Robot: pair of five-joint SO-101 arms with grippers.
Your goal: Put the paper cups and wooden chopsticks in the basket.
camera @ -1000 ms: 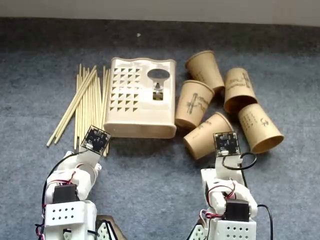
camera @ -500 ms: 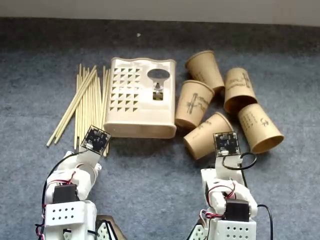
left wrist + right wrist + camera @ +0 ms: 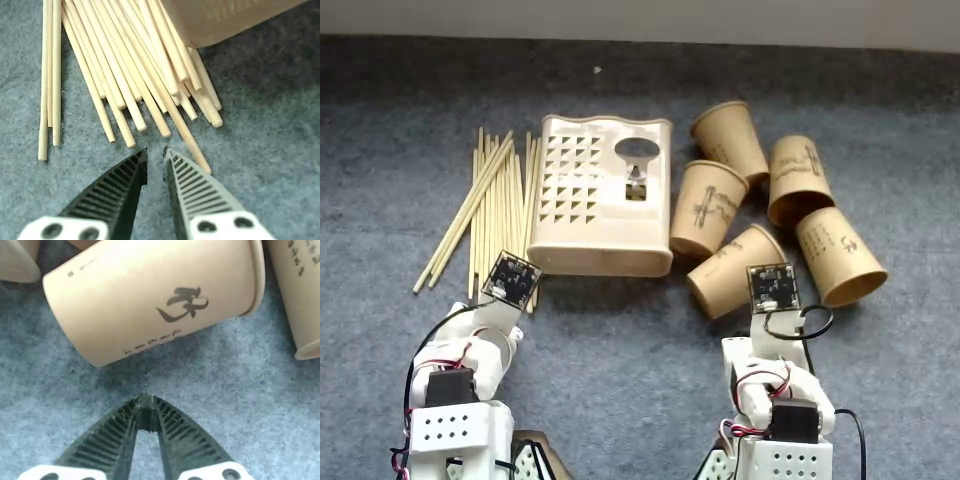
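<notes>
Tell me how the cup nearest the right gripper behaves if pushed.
The paper cup lies on its side, so a push would probably roll it in a curve, since it tapers. Being paper, it is likely light and easily crushed.

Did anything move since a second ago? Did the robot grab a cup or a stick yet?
No, nothing visibly moved. The left gripper stays just short of the ends of the chopsticks, the right gripper just short of a paper cup, and neither holds anything. The basket and the other cups lie where they were.
</notes>
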